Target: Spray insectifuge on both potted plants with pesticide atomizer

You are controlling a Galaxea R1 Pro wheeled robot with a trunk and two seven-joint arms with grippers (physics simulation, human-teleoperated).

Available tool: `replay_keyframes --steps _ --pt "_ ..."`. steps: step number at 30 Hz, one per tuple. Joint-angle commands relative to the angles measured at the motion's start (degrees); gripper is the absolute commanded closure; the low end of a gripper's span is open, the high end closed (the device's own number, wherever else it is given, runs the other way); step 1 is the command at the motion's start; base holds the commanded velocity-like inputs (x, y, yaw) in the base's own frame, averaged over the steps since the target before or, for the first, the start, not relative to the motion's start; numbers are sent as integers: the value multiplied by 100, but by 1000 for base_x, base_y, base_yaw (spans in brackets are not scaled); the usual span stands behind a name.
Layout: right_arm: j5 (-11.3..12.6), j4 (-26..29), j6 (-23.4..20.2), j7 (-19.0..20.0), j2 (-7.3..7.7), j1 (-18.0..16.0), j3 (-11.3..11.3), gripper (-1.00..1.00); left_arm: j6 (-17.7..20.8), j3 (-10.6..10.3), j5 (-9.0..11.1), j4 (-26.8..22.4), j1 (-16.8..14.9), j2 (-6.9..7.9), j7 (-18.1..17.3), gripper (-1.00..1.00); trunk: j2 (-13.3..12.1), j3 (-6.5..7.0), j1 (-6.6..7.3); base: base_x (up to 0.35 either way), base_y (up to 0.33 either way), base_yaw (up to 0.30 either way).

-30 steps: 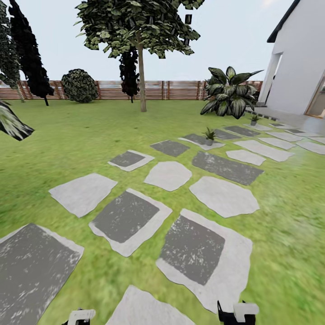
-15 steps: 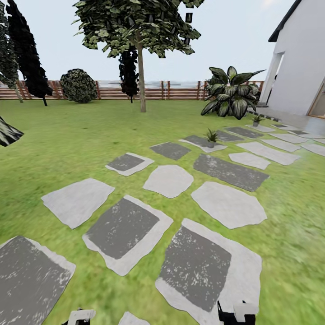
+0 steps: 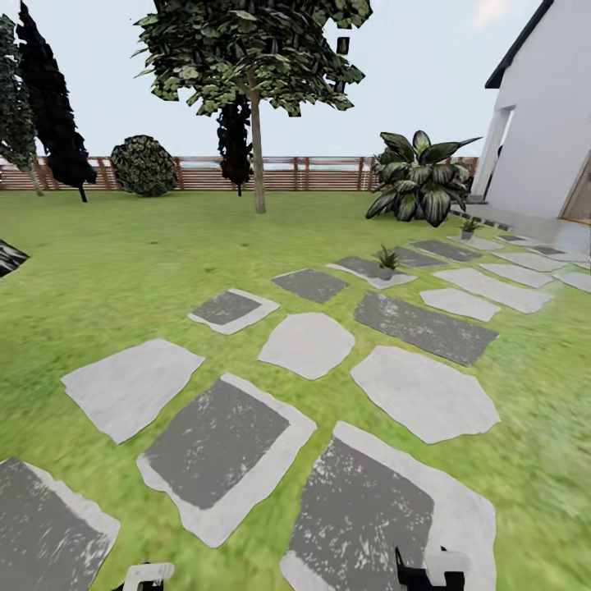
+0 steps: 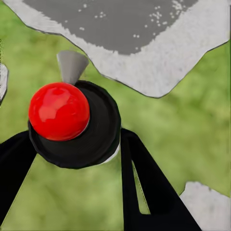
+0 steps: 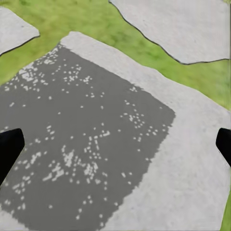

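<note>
My left gripper [image 4: 77, 161] is shut on the pesticide atomizer [image 4: 60, 111], whose red ball top, black cap and grey nozzle show between the black fingers, over grass. My right gripper [image 5: 115, 144] is open with nothing in it, above a dark grey stepping stone [image 5: 82, 139]. In the head view both grippers peek in at the lower edge, the left gripper [image 3: 148, 574] and the right gripper [image 3: 433, 568]. One potted plant [image 3: 386, 263] stands on a stone far ahead. The other potted plant [image 3: 469, 226] is farther off, near the house.
Grey and pale stepping stones [image 3: 308, 345] run across the lawn toward the white house [image 3: 542, 139] at the right. A big striped-leaf shrub [image 3: 423, 176] stands behind the pots. A tree [image 3: 256, 107] and the slatted fence [image 3: 312, 174] close the far side.
The whole head view has shifted: the stones have slid toward me and the pots look slightly nearer, so the camera has moved forward. Both grippers are unchanged.
</note>
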State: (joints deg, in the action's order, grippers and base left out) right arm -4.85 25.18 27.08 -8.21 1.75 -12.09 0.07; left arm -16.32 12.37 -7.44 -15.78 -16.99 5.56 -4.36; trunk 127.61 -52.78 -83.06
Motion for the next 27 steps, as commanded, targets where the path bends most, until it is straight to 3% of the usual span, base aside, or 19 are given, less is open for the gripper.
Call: replay_keyframes --steps 1,27 --pt "-52 -4 8 -40 0 -4 1 -100 -21 50 -58 5 -6 -3 -30 100 -1 -4 -4 340 0 0" --pt "-52 -4 8 -40 1 -4 1 -100 -21 51 -56 5 -6 -3 -28 100 -1 -4 -4 340 0 0"
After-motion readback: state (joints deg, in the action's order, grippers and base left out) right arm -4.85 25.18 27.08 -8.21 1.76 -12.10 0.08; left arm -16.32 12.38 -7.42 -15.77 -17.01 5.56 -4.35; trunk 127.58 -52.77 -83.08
